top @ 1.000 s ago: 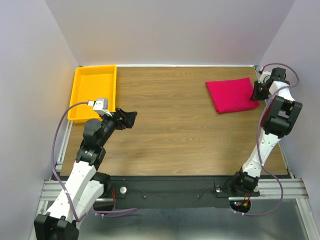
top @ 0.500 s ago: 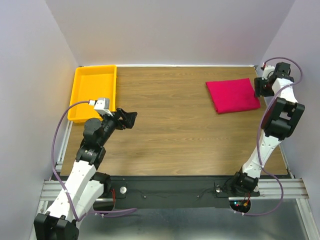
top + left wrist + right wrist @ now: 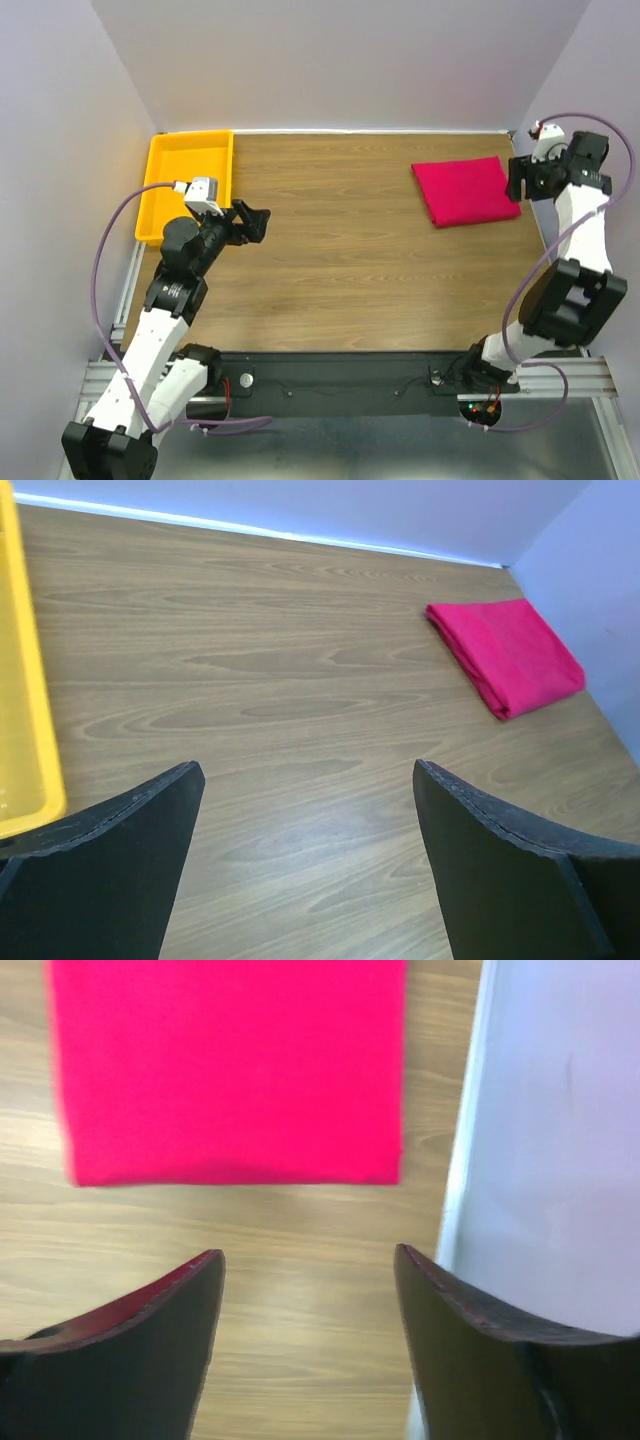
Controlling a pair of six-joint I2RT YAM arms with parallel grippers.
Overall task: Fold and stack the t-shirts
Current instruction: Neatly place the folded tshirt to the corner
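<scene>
- Right gripper [image 3: 307, 1255] has swung up and back, jaws spread, empty; folded red t-shirt [image 3: 465, 190] sits at two o'clock.
- Left gripper [image 3: 308, 770] gapes, empty too.
- Careful: dipping back could snag that edge and unfold it.

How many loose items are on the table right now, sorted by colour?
Red: 1, the folded crimson-red cloth t-shirt
Yellow: 1, the yellow rectangular plastic tray
Total: 2
</scene>
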